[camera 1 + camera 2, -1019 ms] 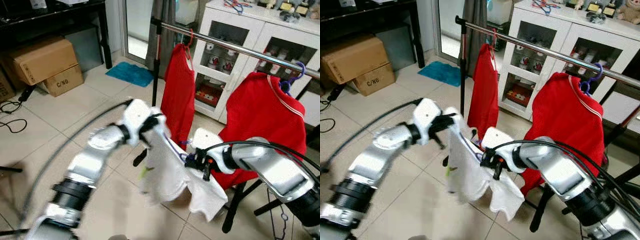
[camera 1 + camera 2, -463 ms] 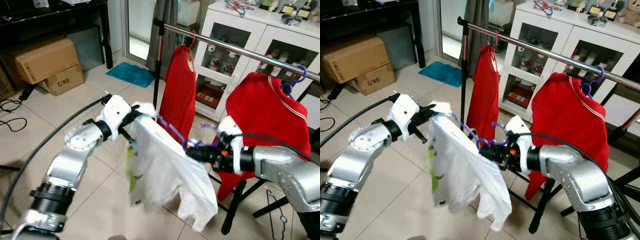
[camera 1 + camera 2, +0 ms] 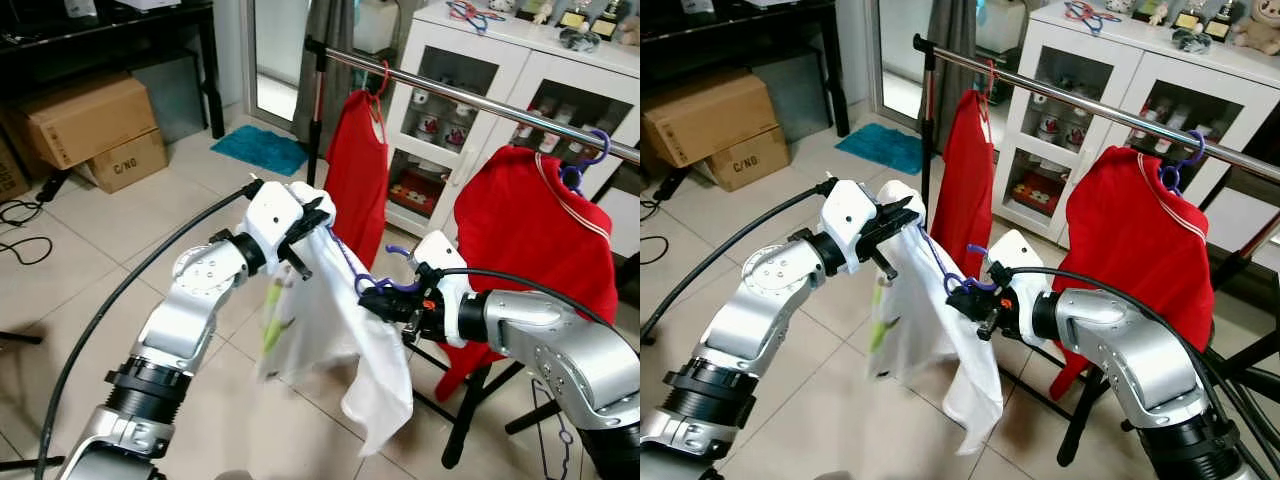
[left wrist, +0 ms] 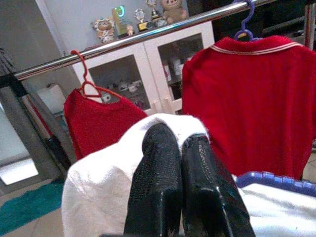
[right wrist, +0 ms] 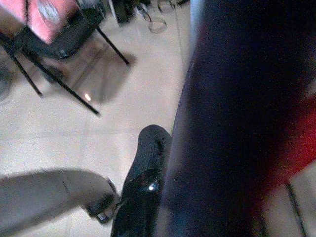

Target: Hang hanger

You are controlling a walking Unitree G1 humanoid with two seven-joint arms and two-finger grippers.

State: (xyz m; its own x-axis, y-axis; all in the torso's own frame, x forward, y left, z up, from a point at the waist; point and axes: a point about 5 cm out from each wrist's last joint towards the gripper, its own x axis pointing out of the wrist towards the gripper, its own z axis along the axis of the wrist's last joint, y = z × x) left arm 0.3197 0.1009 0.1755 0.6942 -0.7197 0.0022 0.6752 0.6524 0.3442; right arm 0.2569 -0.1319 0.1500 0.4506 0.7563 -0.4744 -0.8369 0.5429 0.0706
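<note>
White shirt (image 3: 345, 330) with a green print near its hem, carried on a purple-blue hanger (image 3: 372, 283) between my black-fingered left gripper (image 3: 310, 222) and right gripper (image 3: 385, 303), both on silver arms. On the chrome rail (image 3: 470, 97): two red garments, the narrow one (image 3: 357, 185) on a red hanger (image 3: 378, 83), the wide one (image 3: 535, 230) white-trimmed at the collar on a purple hanger (image 3: 590, 152). Behind, a white glass-fronted cabinet (image 3: 520, 75); pale beige tiled floor (image 3: 130, 230) with a teal mat (image 3: 260, 148) and brown cardboard boxes (image 3: 88, 128).

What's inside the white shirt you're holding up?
A purple hanger runs under the white shirt, its hook poking out by the right pincer. The left pincer pinches the shoulder. The hanger's far end is covered by cloth.
</note>
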